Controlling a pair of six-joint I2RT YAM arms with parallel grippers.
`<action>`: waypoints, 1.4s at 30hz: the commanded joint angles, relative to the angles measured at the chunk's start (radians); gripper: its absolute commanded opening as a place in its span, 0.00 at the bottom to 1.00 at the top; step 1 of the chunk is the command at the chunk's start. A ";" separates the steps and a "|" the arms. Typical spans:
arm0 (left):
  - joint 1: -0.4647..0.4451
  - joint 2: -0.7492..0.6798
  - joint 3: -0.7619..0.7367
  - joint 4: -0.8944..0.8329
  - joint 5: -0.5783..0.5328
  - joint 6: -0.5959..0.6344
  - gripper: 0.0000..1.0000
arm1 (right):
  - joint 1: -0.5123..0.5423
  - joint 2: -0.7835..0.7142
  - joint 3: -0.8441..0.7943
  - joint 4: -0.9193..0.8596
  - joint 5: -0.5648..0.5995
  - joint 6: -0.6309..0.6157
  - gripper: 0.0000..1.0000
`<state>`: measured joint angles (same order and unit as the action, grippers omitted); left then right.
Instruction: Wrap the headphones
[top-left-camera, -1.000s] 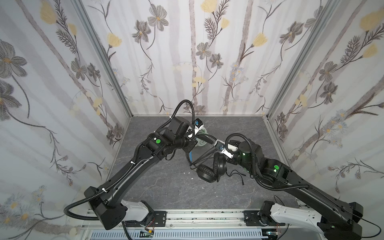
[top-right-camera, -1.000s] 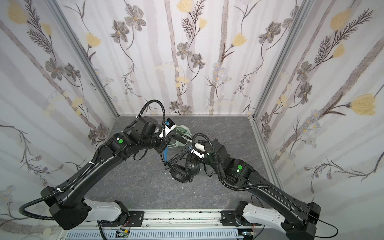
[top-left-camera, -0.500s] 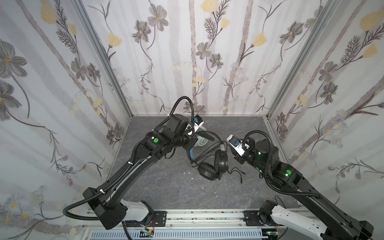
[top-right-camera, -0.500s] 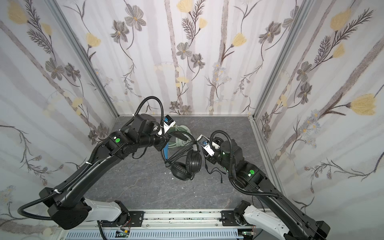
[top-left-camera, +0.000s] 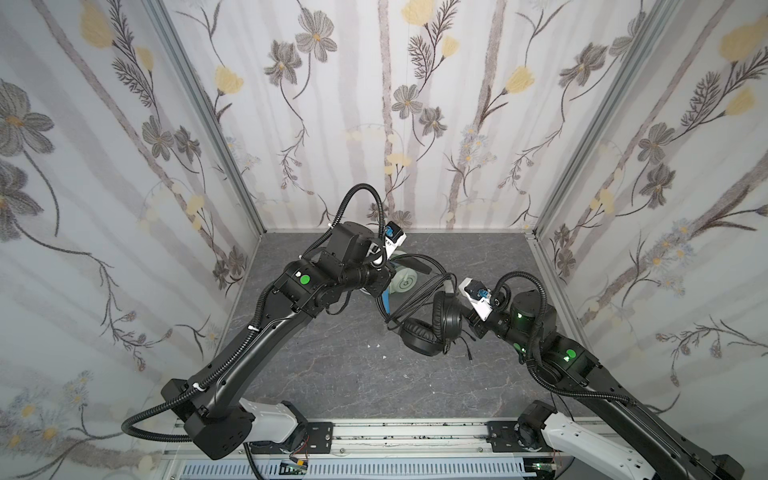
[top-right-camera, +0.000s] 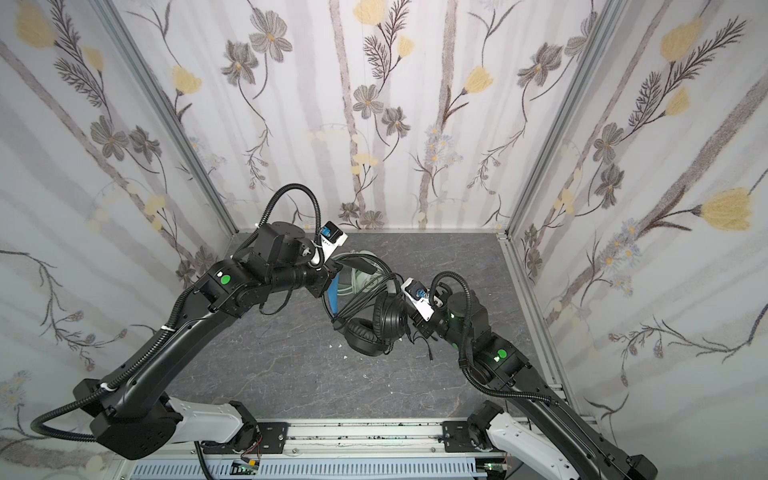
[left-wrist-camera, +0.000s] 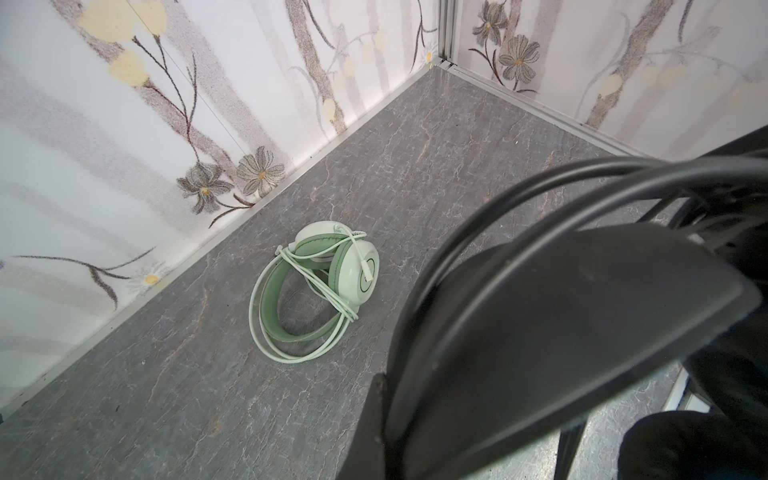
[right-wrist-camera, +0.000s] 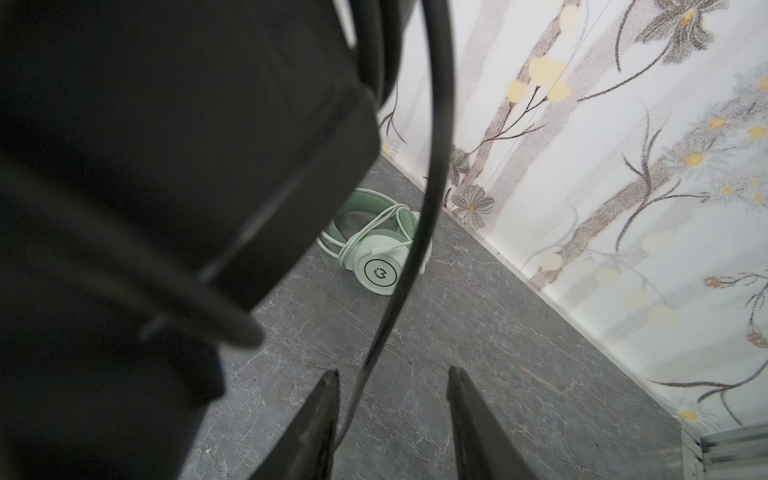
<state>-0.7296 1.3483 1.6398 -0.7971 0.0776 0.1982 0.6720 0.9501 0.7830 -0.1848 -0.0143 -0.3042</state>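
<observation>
Left wrist view first: we've got the mint-green headset (left-wrist-camera: 361, 270) lying on the grey floor (left-wrist-camera: 208, 395), its whitish cable (left-wrist-camera: 332, 286) looped round the band and earcups. That's our landmark. A strip of bare floor separates it from the foot of the back wall (left-wrist-camera: 124, 208), so it sits near that edge without touching it.

In both top views the black headset (top-left-camera: 419, 336) (top-right-camera: 365, 336) shows in front of the green one, on the side away from the wall. The left gripper (top-left-camera: 384, 286) is high above the floor and clenched on the black band, where we see the blue inner lining (top-left-camera: 386, 299). The lower black earcup hangs clear of the floor.

On the right wrist view, the right gripper (right-wrist-camera: 392, 374) is released. Its fingers (right-wrist-camera: 328, 399) stand apart, and the black cable (right-wrist-camera: 390, 316) runs down between them, close to one finger, with nothing pinched. The green headset (right-wrist-camera: 380, 272) shows beyond it, logo disc facing us.

Room to move: from the green headset towards the front rail (top-left-camera: 395, 436) we have a wide stretch of open floor. The cable's plug end (top-left-camera: 469, 357) hangs above it beside the black earcups. The side walls stand well apart from both headsets.
</observation>
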 joint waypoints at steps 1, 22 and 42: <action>0.001 -0.009 0.015 0.062 0.035 -0.044 0.00 | -0.009 0.017 -0.025 0.135 -0.074 0.085 0.43; -0.002 -0.030 0.024 0.139 0.053 -0.121 0.00 | -0.120 0.031 -0.135 0.314 -0.226 0.253 0.40; -0.001 -0.005 0.147 0.205 0.099 -0.226 0.00 | -0.186 0.019 -0.256 0.388 -0.318 0.329 0.45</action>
<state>-0.7311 1.3411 1.7679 -0.6857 0.1535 0.0185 0.4904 0.9737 0.5446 0.1471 -0.3080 -0.0002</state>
